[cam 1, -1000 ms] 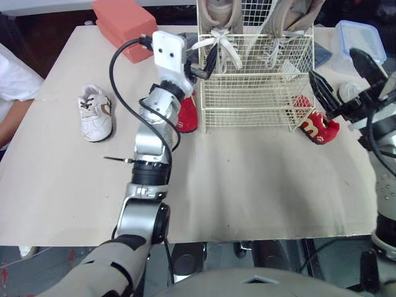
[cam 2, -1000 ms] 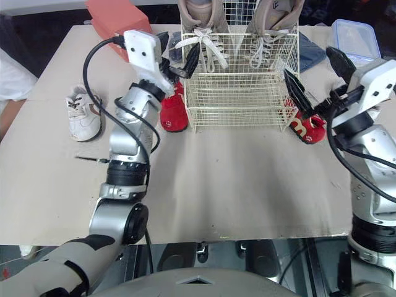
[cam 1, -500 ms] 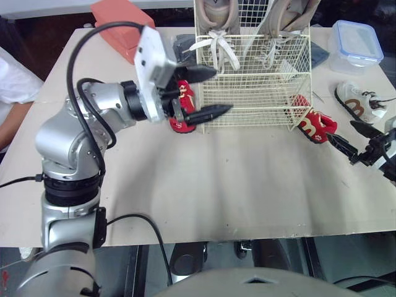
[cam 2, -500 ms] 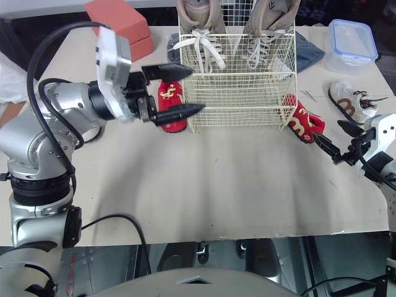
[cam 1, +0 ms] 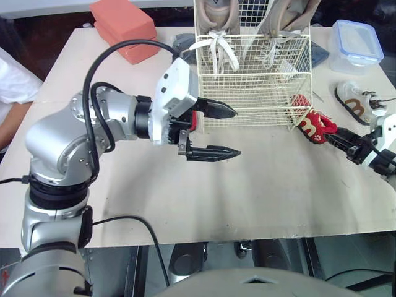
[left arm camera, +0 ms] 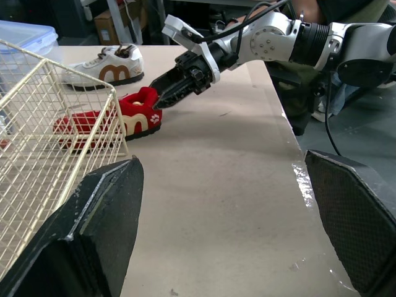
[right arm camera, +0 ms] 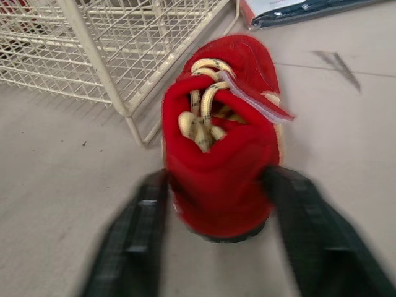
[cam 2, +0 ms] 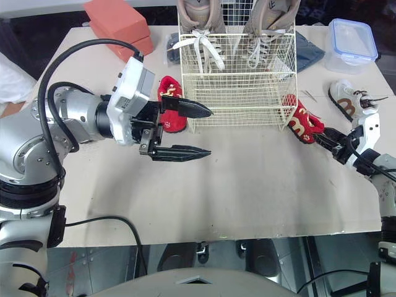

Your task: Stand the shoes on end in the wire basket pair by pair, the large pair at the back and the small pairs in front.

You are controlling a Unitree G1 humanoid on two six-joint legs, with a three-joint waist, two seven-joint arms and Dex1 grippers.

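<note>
The wire basket stands at the table's far middle, with a large beige pair on end at its back. One red shoe lies by the basket's left side, partly behind my left gripper. That gripper is open and empty and hovers in front of the basket, pointing right. A second red shoe lies by the basket's right front corner. My right gripper is low on the table and closing on its heel. A small white shoe with brown trim lies further right.
A red-orange box sits at the far left, and a clear tub with a blue lid at the far right. Dark cloth lies behind the basket. A person's white sleeve is at the left edge.
My left arm swung from the basket's left side to its front, gripper still open. My right gripper dropped to the table and began closing on the right red shoe's heel.
</note>
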